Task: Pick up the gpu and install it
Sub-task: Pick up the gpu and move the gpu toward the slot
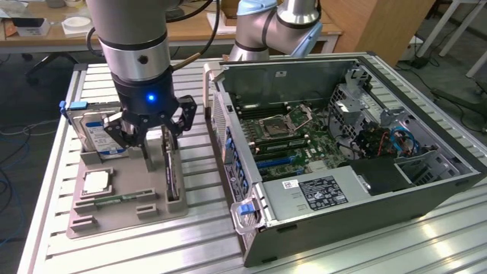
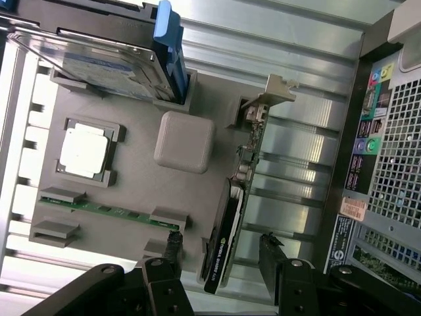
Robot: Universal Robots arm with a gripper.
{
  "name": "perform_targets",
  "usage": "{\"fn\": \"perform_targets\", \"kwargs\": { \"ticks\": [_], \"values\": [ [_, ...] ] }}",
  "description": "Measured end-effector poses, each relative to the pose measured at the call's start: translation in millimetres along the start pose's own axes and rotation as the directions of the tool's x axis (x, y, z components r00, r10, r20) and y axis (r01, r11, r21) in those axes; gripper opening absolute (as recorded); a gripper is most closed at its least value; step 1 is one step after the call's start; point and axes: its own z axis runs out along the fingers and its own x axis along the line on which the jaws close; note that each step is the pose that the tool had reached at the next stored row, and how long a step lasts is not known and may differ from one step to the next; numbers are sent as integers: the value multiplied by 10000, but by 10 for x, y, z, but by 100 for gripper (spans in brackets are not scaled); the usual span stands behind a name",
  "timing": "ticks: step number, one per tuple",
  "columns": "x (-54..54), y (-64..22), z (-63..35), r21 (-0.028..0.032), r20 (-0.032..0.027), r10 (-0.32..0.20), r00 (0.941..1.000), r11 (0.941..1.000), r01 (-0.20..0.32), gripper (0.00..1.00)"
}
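The gpu (image 1: 172, 174) is a thin black card standing on edge in a slot of the grey holder tray (image 1: 129, 214), its metal bracket toward the far end. In the wrist view the gpu (image 2: 227, 230) runs lengthwise between my two fingers (image 2: 172, 249). My gripper (image 1: 159, 153) hangs just above the card's far half, open, with a finger on each side and a gap to the card. In the wrist view the gripper (image 2: 221, 253) straddles the card's black end without touching it.
The holder tray (image 2: 138, 191) also carries a hard drive (image 1: 95, 128) with a blue clip, a square processor (image 1: 99, 181) and a green memory stick (image 1: 118, 200). The open computer case (image 1: 343, 142) lies at the exterior view's right, its motherboard (image 1: 285, 134) exposed.
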Motion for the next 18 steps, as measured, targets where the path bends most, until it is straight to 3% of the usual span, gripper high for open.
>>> {"fn": "perform_targets", "kwargs": {
  "ticks": [18],
  "values": [
    [2, -7, 41, 19, -4, 0, 10000, 10000, 0, 59]
  ]
}}
